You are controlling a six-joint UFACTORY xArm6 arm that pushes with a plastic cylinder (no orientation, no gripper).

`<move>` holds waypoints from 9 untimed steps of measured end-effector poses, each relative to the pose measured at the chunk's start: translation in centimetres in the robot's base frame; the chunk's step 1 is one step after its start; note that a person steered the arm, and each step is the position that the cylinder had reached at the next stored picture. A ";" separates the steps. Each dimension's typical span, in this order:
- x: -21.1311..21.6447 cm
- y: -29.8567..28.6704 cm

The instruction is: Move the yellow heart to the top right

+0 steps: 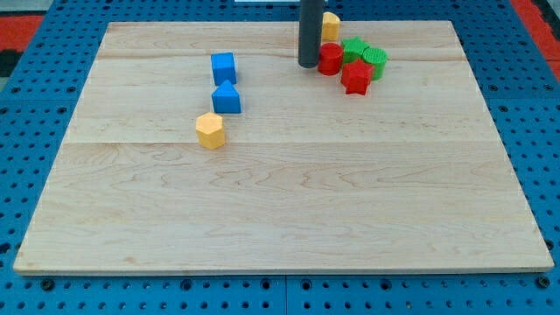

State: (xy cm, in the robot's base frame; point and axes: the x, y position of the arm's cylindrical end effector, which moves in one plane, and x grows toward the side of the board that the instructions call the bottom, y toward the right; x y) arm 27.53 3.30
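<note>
Wooden board (280, 201) fills most of the view, pale planks over a blue pegboard surround (35, 35). No pincer on this rig: only a dark rod, nothing clamped or released.

My tip (308, 66) rests near the view's top, centre-right, touching or just beside the red cylinder (330, 59) on its left.

Cluster right of the tip: red cylinder, green star-like block (354, 48), green ribbed cylinder (374, 59), red star (356, 77), all touching or nearly so.

Yellow heart (331, 24) sits behind the rod at the view's top edge, just above the red cylinder, partly hidden. Its pointing direction and long axis cannot be read; only a rounded yellow side shows.

Left-centre line, well apart from the tip: blue cube (223, 67), blue pentagon-like block (227, 98), yellow hexagon (210, 130).

Risks, as judged:
- Heart lies near the board's top edge; a push with any upward slant could tip it off.
- The cluster lies just below the heart's path rightward; a low contact would drag red and green blocks along.
- The tip sits below-left of the heart, so pushing from here strikes the red cylinder first.
</note>
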 end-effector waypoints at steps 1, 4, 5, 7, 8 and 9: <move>-2.8 -2.2; -8.1 -2.7; -8.1 -1.7; -8.4 3.4; -8.3 10.0; -8.3 15.9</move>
State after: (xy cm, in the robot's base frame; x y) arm 19.26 19.19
